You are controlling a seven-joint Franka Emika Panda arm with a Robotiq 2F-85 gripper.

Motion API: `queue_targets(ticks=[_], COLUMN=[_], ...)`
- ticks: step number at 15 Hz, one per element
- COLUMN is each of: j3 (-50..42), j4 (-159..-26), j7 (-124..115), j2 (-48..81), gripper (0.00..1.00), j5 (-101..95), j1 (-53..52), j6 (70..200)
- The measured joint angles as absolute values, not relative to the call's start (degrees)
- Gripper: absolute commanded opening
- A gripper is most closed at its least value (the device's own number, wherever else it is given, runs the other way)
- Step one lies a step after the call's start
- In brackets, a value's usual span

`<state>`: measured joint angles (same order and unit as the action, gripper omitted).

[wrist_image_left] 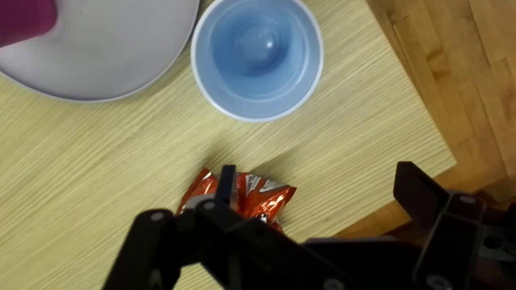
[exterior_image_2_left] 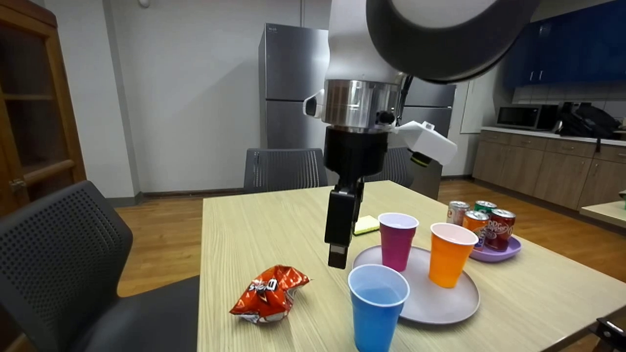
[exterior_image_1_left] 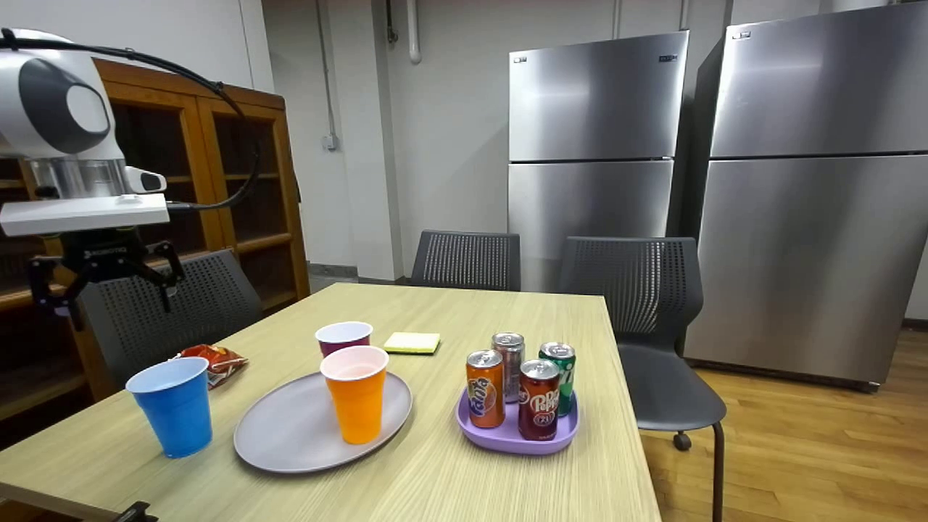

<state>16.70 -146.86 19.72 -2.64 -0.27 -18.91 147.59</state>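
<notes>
Far L in an exterior view, here's the gripper [exterior_image_1_left: 120,308], fingers wide apart, nothing btwn 'em, hanging above the tbl [exterior_image_1_left: 435,486]; no item in hand, none lifted, so it's either early or btwn moves, can't tell which. Next the blue cup [exterior_image_1_left: 172,415], upright, straight on the tbl, just beside the plate; wrist view sees down to its base, no solid contents, can't tell abt liquid. Near it the red snack bag [exterior_image_1_left: 222,362], crumpled on the tbl; a finger overlaps it in the wrist view, but it's clear of it in both exterior views. Then the gray plate [exterior_image_1_left: 279,428] w/ 2 upright: purple cup [exterior_image_1_left: 344,336] & orange cup [exterior_image_1_left: 357,399], contents unclear. Sponge [exterior_image_1_left: 412,342] lies flat past 'em. Far R, purple tray [exterior_image_1_left: 500,442], 4 cans upright: Fanta can [exterior_image_1_left: 484,391], silver can [exterior_image_1_left: 510,359], Dr Pepper can [exterior_image_1_left: 539,402], green can [exterior_image_1_left: 566,362].
</notes>
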Motion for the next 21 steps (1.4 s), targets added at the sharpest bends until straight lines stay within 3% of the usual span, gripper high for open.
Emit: queue_targets(ticks=[21], j3=[17.4], j4=[-156.6], j7=[16.6], j2=[-0.5], gripper=[1.0], j5=[-6.5], j1=[-20.3], j6=[155.1])
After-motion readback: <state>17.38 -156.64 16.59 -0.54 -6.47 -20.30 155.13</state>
